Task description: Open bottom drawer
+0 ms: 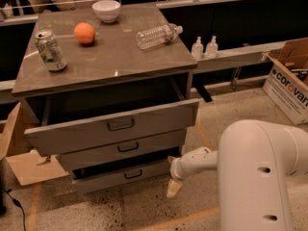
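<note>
The bottom drawer is the slimmest grey front at the foot of the grey cabinet, with a small dark loop handle at its centre. It stands out slightly, with a dark gap above its front. My gripper, cream-coloured, hangs pointing down at the end of my white arm. It sits just right of the bottom drawer's right end, near the floor and apart from the handle. It holds nothing that I can see.
The tall top drawer is pulled far out, and the middle drawer is shut below it. On the cabinet top are a can, an orange, a white bowl and a lying bottle. Cardboard boxes stand at right and left.
</note>
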`<state>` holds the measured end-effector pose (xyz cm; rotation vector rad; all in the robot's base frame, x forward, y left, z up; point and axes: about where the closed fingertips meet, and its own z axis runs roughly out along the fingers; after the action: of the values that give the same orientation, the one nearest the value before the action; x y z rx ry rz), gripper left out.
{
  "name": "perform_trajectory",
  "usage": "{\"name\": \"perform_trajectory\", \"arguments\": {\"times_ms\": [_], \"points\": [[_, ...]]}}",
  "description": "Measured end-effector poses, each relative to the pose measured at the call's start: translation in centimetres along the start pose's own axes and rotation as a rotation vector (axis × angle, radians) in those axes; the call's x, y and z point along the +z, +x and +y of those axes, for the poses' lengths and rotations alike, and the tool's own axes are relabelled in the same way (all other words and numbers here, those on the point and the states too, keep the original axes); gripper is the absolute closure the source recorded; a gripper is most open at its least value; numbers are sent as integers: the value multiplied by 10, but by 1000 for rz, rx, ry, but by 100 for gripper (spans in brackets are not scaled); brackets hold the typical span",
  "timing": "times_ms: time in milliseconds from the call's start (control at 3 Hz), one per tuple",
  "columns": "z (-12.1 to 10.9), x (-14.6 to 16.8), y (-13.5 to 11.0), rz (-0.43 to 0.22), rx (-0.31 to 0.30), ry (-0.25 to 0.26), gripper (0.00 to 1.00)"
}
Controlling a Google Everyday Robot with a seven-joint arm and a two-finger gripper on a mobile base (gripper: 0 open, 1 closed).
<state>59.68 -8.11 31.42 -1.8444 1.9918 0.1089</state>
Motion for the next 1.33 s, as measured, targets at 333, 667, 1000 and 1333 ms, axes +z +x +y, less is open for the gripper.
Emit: {"name": "perform_trajectory", "arguments": {"times_ms": [333, 667, 1000, 1333], "points": [[-3, 20, 1, -5, -7, -28, 0], [-5, 33, 1, -10, -25, -50, 0], [-11, 53, -4, -16, -94, -57, 0], [-14, 75, -8, -44, -183, -58, 0]]}}
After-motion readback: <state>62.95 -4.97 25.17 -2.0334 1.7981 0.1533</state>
